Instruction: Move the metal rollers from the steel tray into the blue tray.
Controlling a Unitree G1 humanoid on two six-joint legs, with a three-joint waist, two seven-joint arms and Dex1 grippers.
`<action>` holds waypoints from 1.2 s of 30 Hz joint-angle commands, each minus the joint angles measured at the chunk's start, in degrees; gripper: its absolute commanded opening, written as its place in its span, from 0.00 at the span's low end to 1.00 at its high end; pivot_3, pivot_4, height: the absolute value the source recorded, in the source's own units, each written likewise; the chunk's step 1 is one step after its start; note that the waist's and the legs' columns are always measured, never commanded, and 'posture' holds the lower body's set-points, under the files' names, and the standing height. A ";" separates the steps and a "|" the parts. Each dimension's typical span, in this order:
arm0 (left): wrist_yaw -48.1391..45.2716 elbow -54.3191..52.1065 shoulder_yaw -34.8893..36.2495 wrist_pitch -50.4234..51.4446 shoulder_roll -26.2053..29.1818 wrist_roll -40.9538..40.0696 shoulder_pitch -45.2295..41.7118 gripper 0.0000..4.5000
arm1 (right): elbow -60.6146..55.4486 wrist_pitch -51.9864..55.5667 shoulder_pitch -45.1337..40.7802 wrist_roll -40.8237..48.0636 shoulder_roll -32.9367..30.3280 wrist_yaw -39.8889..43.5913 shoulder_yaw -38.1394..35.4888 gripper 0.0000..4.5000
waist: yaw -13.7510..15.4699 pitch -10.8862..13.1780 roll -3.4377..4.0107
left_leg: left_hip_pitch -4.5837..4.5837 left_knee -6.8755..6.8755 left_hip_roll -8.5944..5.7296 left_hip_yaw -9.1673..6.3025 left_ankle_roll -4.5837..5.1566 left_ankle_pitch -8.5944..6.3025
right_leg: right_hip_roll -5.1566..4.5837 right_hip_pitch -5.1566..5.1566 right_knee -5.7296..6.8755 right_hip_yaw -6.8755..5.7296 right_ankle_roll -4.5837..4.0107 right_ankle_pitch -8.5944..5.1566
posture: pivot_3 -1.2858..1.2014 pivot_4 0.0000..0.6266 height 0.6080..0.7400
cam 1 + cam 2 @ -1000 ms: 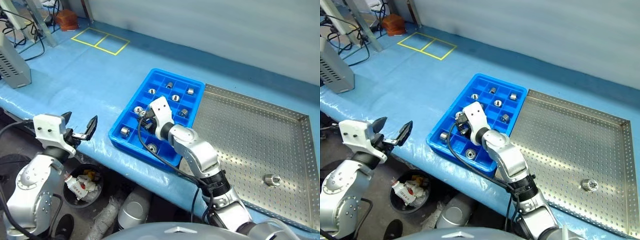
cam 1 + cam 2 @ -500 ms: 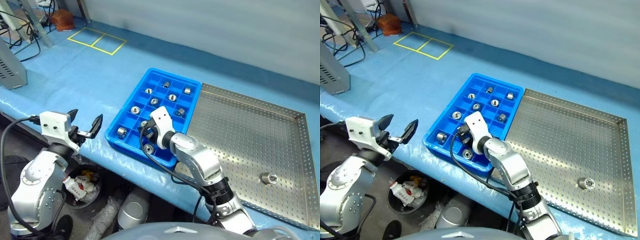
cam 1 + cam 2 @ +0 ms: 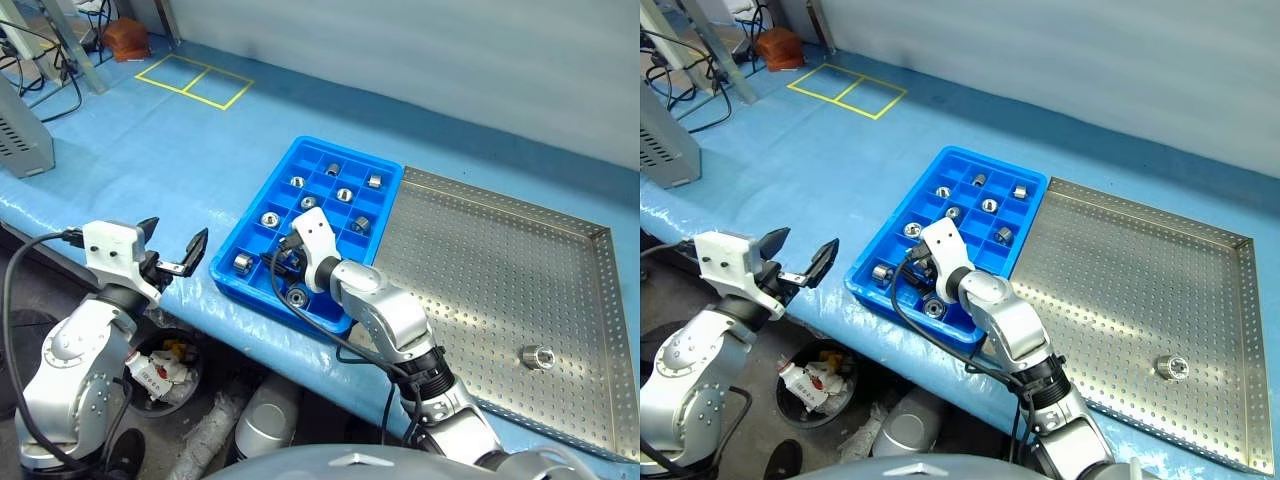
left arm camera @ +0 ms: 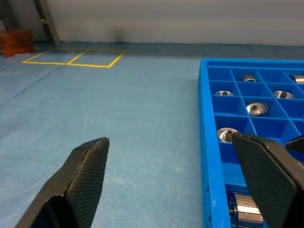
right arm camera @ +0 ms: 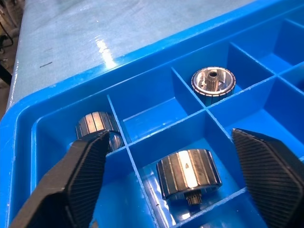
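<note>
**Right claw spread over a roller lying in the blue tray**

A bright blue plastic tray (image 3: 392, 190), split by thin walls into small square cells, sits on a blue table cover (image 3: 150, 140). Touching its right side is the steel tray (image 3: 580, 330), a wide flat sheet of dull silver metal with a dotted, perforated floor and a low raised rim.

The rollers (image 5: 188, 174) are short shiny cylinders with ribbed sides and a dark centre hole. Most lie one to a cell in the blue tray. One roller (image 3: 537, 356) rests alone on the steel tray, near its right front corner.

The right claw (image 5: 173, 178) hangs low over the near end of the blue tray. Its two black, finely ribbed fingers (image 5: 83, 178) stand wide apart, gripping nothing. Between them a roller lies on its side on the cell floor. Another roller (image 5: 213, 83) sits upright in the cell beyond, and a third (image 5: 97, 128) lies in a neighbouring cell, partly behind a finger.

The left claw (image 3: 172, 250) is held off the table's front edge, left of the blue tray. Its textured black fingers are also spread and empty.

Two yellow taped squares (image 3: 195, 79) mark the cover farther back.
</note>
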 commanded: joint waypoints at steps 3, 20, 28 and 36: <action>-1.78 0.32 -2.70 0.20 0.68 -0.88 -3.31 1.00 | -11.28 1.91 2.29 1.43 -1.15 -1.37 -3.49 0.99 | -0.32 -0.01 0.01 | -0.01 0.01 -0.01 -0.02 0.00 0.00 | 0.00 -0.01 -0.01 -0.02 0.00 0.00 | 0.68 0.24 1.00; -13.98 15.26 -19.91 -1.73 -2.41 0.00 -20.57 1.00 | -38.50 15.69 20.02 -1.03 -2.74 -16.73 -24.13 0.99 | -16.20 -0.12 0.12 | 0.13 0.17 -0.09 -0.14 0.09 0.03 | -0.04 0.57 0.00 0.02 -0.31 0.21 | 0.53 0.24 1.00; -20.39 20.50 -26.03 -2.58 -4.37 0.02 -26.56 1.00 | -39.28 15.26 24.18 -2.51 0.16 -21.19 -27.85 0.99 | -25.34 -0.11 0.14 | 0.80 0.14 -0.03 -0.10 0.12 0.02 | -0.02 0.95 0.28 0.34 -0.29 0.11 | 0.50 0.24 1.00; -23.49 24.08 -31.97 -2.92 -7.08 2.19 -31.39 1.00 | -43.48 14.92 28.87 -1.95 1.71 -21.87 -31.02 0.99 | -26.04 -0.10 0.14 | 1.06 0.29 -0.04 0.15 0.15 0.04 | -0.03 0.86 0.88 0.73 -0.30 -0.20 | 0.49 0.24 1.00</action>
